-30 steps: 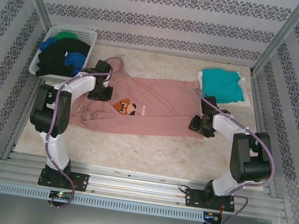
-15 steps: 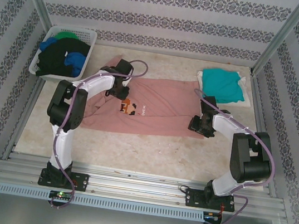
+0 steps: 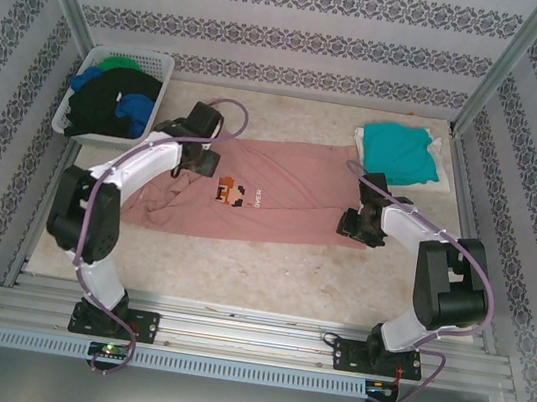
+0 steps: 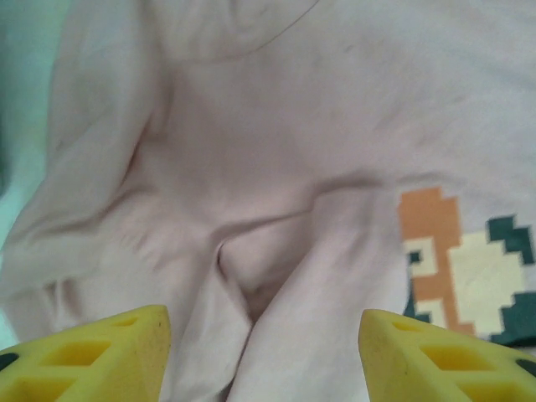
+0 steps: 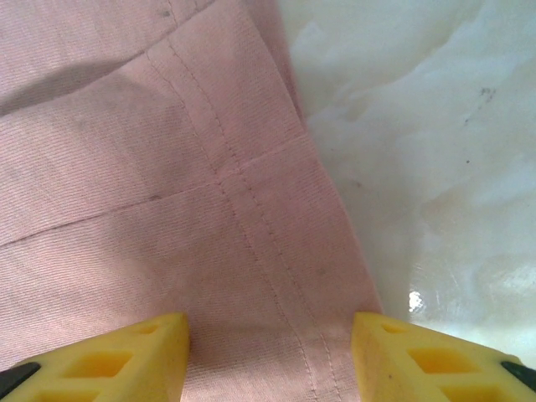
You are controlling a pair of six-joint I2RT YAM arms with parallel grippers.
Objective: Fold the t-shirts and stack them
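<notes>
**Pink shirt laid flat, both grippers held open**

The salmon-pink t-shirt is spread across the middle of the table, with its pixel print turned up. The left gripper is held over rumpled cloth just beside that print, fingers spread and nothing pinched. The right gripper is poised above the stitched hem corner, jaws likewise apart. A folded teal t-shirt is seen far right. The heaped shirts are piled in the white basket.

Basket on a pale worktop
A white slotted basket sits at the worktop's far left corner; patterned walls enclose the worktop's edges.
</notes>
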